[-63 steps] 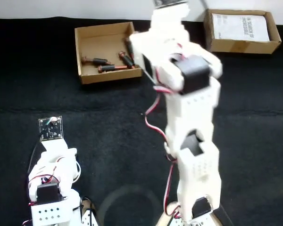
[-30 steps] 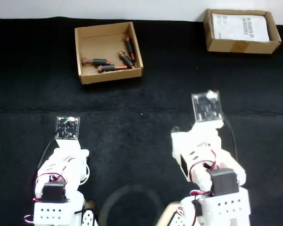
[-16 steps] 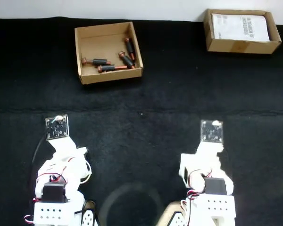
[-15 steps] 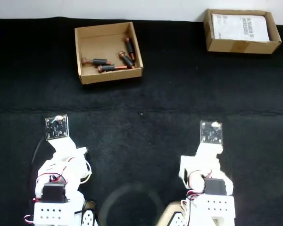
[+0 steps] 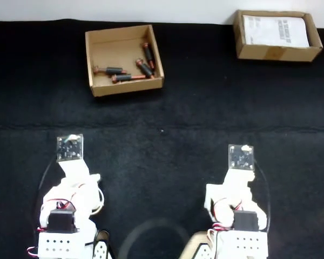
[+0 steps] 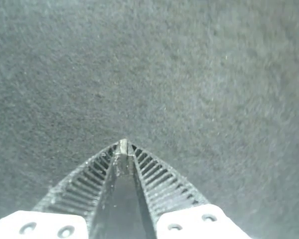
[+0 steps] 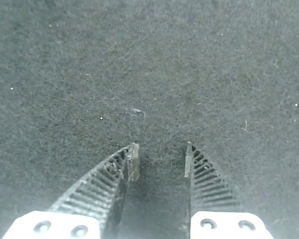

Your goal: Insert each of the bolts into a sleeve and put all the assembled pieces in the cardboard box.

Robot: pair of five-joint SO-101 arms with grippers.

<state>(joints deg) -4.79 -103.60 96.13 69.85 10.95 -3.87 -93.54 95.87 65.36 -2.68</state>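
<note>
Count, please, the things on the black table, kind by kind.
Copper-coloured bolts in dark sleeves: 4
Brown cardboard boxes: 2
White robot arms: 2
White printed paper sheet: 1
Total: 9

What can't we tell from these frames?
- High view: the bolts in the cardboard box are too small to tell whether each sits fully in a sleeve.
- High view: a paper sheet covers the other box, hiding anything beneath it.
- High view: the arm bases are cut off by the bottom edge.
</note>
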